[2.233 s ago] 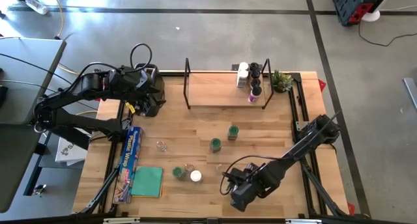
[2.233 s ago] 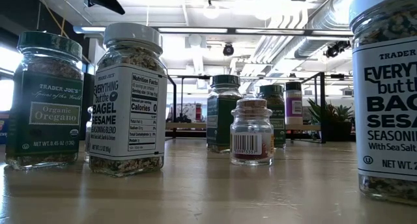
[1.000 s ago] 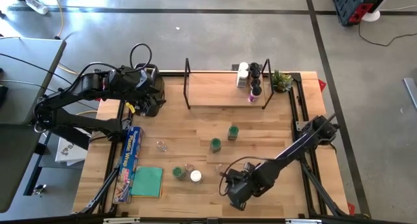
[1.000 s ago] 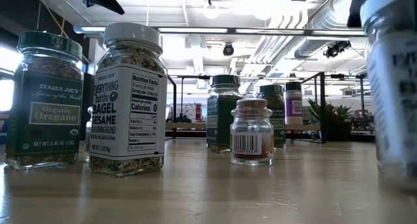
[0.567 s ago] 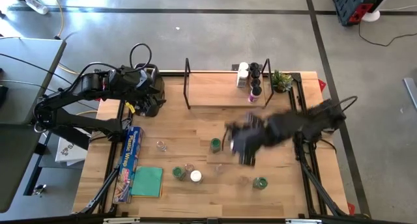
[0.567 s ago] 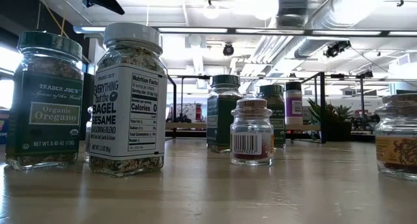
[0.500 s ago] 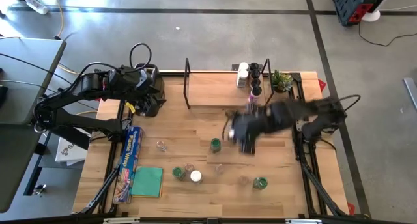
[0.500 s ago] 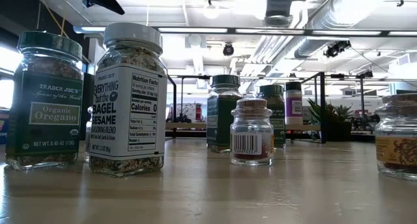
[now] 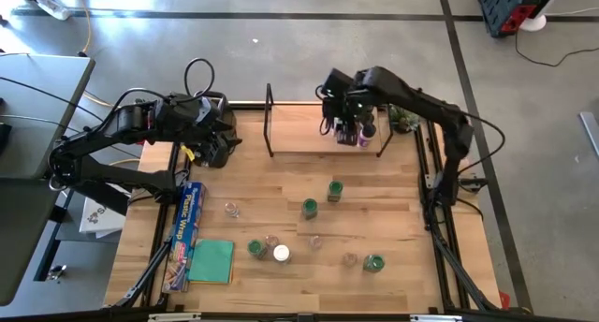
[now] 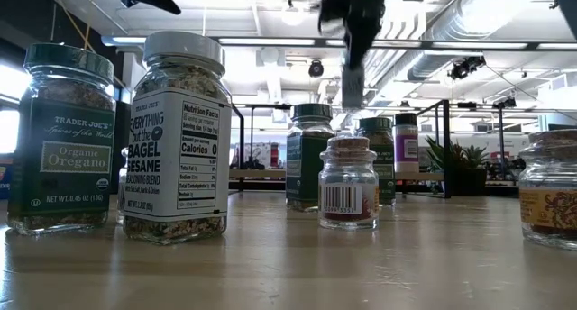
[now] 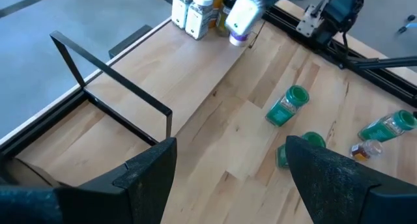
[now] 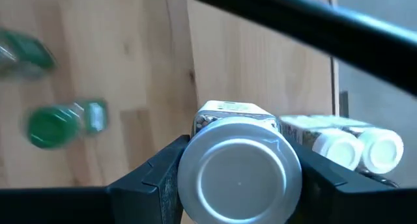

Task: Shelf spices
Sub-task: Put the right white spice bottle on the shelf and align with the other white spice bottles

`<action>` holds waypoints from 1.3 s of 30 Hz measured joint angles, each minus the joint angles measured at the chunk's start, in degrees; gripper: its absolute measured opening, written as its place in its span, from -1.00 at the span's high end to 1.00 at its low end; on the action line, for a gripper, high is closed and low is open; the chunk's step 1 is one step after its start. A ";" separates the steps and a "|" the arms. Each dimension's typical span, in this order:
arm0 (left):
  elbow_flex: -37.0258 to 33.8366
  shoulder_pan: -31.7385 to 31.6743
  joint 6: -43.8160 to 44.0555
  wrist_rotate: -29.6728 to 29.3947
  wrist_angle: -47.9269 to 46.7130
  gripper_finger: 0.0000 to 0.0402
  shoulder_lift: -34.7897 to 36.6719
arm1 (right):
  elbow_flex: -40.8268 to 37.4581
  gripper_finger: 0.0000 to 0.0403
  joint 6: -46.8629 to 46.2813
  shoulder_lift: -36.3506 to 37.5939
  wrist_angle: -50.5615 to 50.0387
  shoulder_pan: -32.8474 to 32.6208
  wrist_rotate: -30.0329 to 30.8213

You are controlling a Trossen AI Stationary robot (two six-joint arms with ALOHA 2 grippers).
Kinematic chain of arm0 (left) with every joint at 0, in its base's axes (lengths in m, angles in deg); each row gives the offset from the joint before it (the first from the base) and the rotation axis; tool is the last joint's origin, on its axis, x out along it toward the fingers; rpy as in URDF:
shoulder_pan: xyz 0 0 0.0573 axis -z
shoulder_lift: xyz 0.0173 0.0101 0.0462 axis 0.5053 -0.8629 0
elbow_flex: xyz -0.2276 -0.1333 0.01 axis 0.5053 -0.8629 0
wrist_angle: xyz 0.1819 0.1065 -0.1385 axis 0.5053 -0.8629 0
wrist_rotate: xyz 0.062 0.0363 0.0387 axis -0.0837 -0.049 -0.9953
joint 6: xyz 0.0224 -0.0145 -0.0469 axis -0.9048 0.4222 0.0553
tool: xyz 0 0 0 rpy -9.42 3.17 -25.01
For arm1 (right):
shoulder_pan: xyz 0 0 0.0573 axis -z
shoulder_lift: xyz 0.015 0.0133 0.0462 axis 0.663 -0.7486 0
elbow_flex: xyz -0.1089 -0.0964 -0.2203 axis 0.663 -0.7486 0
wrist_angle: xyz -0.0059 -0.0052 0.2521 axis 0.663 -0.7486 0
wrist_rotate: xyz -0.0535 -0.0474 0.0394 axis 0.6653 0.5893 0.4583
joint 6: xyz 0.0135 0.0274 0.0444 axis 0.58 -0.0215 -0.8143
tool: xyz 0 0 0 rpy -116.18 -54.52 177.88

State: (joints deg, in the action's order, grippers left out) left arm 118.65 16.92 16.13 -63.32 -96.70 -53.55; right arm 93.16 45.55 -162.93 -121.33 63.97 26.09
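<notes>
The shelf point(image 9: 304, 130) stands at the table's far edge, a light board between black end frames, with several spice jars point(image 9: 363, 105) standing at its right end. My right gripper point(image 9: 344, 119) hangs over that end, shut on a white-lidded spice jar point(image 12: 238, 177). More spice jars stand or lie on the table: green-lidded ones point(image 9: 334, 190) point(image 9: 309, 208) point(image 9: 373, 263) and a white-lidded one point(image 9: 281, 254). My left gripper point(image 11: 234, 185) waits open at the far left, above the table, its fingers empty. My right gripper pinches the jar between its two fingers point(image 12: 153, 182), on opposite sides just under the white lid point(image 12: 238, 178). The fingers come from above, pointing down. The jar hangs upright and clear above the shelf board, beside the white-lidded jars point(image 12: 361, 149) standing there.
A small potted plant point(image 9: 405, 116) sits just right of the shelf. A box of plastic wrap point(image 9: 187, 226) and a teal cloth point(image 9: 212, 261) lie at the near left. The shelf's left part point(image 11: 163, 81) is bare board.
My right gripper has lifted the white-lidded jar off the table's near right part and swung it fast toward the far edge, over the shelf's right end, rolling its wrist on the way. The jar stays upright in the hold.
</notes>
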 joint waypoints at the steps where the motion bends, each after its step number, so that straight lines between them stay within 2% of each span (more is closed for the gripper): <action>1: 0.00 0.00 0.06 0.00 0.00 -0.41 0.00 | -0.04 0.06 1.52 -0.88 -0.24 0.96 -0.05; 8: 0.00 0.01 1.50 -0.04 0.09 -0.41 0.00 | -0.73 0.06 6.52 -4.16 2.01 4.62 -2.49; 15: 0.00 0.02 2.49 -0.07 0.31 -0.41 0.00 | -8.38 0.06 8.94 -3.72 4.87 4.54 -2.53; 22: 0.00 0.02 1.81 -0.07 0.26 -0.41 0.00 | -13.32 0.06 8.72 -3.72 10.87 4.58 -0.65; 27: 0.00 0.02 1.42 -0.04 0.20 -0.41 0.00 | -15.45 0.06 8.88 -3.72 10.98 4.67 -0.64; 33: 0.00 0.02 0.93 -0.02 0.13 -0.41 0.00 | -16.03 -0.11 8.41 -3.72 11.18 4.67 3.10; 39: 0.00 0.02 0.92 0.00 0.15 -0.41 0.00 | -16.03 -0.13 8.76 -3.70 11.24 5.33 4.55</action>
State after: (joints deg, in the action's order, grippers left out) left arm 118.65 16.94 17.05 -63.32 -96.55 -53.55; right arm 77.12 54.32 -166.63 -110.09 69.30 30.64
